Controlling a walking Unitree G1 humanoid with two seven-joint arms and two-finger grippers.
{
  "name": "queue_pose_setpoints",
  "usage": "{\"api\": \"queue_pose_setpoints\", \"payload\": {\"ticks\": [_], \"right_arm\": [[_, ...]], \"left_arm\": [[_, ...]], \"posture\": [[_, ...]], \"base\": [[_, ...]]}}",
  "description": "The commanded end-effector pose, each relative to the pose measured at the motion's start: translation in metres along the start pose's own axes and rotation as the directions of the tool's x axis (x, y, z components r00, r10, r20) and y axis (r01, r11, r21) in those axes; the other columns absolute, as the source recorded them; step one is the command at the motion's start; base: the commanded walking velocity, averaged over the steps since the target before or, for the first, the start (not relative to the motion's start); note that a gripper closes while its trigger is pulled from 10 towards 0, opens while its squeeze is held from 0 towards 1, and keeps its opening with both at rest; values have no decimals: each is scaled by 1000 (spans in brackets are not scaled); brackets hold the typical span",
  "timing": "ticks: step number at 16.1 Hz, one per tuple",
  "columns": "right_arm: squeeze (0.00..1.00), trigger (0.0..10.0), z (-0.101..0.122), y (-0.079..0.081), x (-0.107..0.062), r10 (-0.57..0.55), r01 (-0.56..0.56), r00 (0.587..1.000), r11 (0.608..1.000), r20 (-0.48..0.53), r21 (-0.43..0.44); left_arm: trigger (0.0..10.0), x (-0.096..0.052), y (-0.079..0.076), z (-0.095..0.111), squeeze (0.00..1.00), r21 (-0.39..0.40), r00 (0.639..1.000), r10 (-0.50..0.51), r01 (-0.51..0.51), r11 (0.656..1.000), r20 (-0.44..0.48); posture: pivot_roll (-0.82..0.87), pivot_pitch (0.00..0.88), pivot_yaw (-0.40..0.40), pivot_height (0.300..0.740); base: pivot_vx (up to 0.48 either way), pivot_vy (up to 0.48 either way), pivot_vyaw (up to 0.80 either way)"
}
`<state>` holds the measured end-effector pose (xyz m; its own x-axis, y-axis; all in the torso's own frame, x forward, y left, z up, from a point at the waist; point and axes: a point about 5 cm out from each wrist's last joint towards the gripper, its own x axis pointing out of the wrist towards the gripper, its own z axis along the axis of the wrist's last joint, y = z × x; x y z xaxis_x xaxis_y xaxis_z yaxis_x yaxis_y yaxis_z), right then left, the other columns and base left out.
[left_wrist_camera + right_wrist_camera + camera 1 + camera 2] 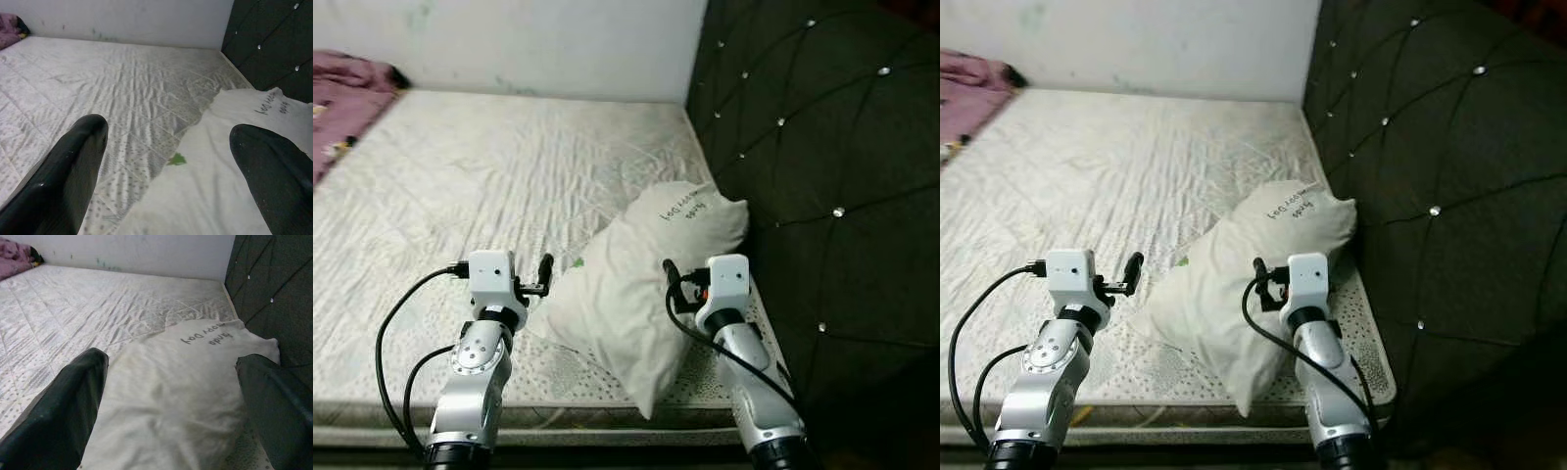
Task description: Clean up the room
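Note:
A white pillow with dark handwriting near its top lies askew on the bare quilted mattress, at the near right corner beside the headboard. One pillow corner hangs over the mattress's front edge. My left gripper hovers at the pillow's left edge and is open; in the left wrist view its fingers stand wide apart over the mattress and the pillow's edge. My right gripper is open over the pillow's right half, with the pillow lying between its spread fingers. Neither gripper holds anything.
A dark tufted headboard with shiny studs rises along the mattress's right side. A pink blanket is bunched at the far left corner. A white wall runs behind the bed. A small green mark shows by the pillow's edge.

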<state>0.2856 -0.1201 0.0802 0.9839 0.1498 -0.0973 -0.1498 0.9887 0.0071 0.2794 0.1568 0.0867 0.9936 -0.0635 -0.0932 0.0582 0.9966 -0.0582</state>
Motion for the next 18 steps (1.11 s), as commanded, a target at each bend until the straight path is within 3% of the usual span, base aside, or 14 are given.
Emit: {"api": "queue_pose_setpoints", "payload": {"ticks": [1, 9, 13, 18], "right_arm": [[0, 10000, -1, -10, -2, -35, 35, 999, 999, -6, -6], [0, 10000, -2, -11, -4, -38, 37, 999, 999, -10, -6], [0, 10000, -2, -12, -4, -39, 39, 999, 999, -15, -7], [0, 10000, -1, -14, -6, -51, 51, 999, 999, -6, -5]], "left_arm": [[10000, 0, -7, 0, 0, -17, 1000, -21, 21, 1000, 7], [10000, -1, -9, 0, 0, -22, 1000, -23, 23, 1000, 7], [10000, -2, -9, 0, 0, -27, 1000, -16, 16, 1000, 10], [10000, -4, -3, 7, 0, 37, 998, 28, -30, 999, 56]], "posture": [[23, 1, -12, 740], [19, 8, -14, 740], [16, 10, -15, 740], [8, 14, -7, 740]], "base": [[0, 0, 0], [0, 0, 0], [0, 0, -456], [0, 0, -320]]}}
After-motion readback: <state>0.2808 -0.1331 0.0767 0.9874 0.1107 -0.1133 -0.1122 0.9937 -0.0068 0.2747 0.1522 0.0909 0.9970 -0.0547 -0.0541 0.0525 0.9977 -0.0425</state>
